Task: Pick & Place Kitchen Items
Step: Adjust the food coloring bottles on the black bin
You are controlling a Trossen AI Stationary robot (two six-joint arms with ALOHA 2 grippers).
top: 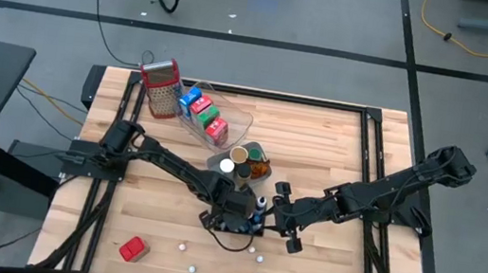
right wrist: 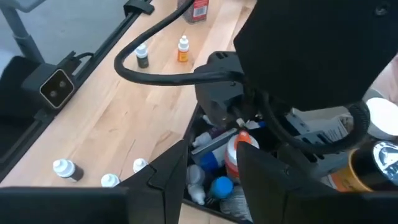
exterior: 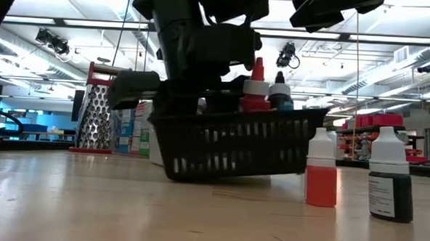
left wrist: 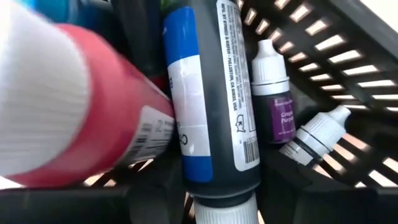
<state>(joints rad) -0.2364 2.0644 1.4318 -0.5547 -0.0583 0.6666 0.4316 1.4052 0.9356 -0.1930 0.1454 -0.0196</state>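
Observation:
A black slotted basket [exterior: 236, 147] stands mid-table, full of small dropper bottles, its right side raised a little off the wood. My left gripper [top: 235, 214] reaches down into it and is shut on a black bottle with a blue-and-white label [left wrist: 211, 93]. Beside that bottle lie a red bottle [left wrist: 118, 130], a purple one [left wrist: 278, 106] and a white-capped one [left wrist: 314, 137]. My right gripper [top: 274, 208] is above the basket's right side, part open. An orange bottle [exterior: 322, 172] and a dark bottle [exterior: 390, 183] stand upright on the table nearby. My left gripper has the black bottle between its two fingers at the end near the white cap [left wrist: 217, 186]. It comes steeply from above into the basket, the fingers running along the bottle. The bottle lies among the other bottles. My right gripper hovers above the basket's right rim [right wrist: 189, 165], coming slanting down from the table's right. The fingers themselves are clear of the basket. The basket sits tilted, that side lifted and its left bottom edge [exterior: 176, 175] on the table.
A clear tray [top: 228, 115] with cartons and a metal grater [top: 160, 86] stand at the far left; jars and cans [top: 242, 160] are just beyond the basket. A red carton [top: 133, 248] and several small bottles [top: 192, 268] dot the near side.

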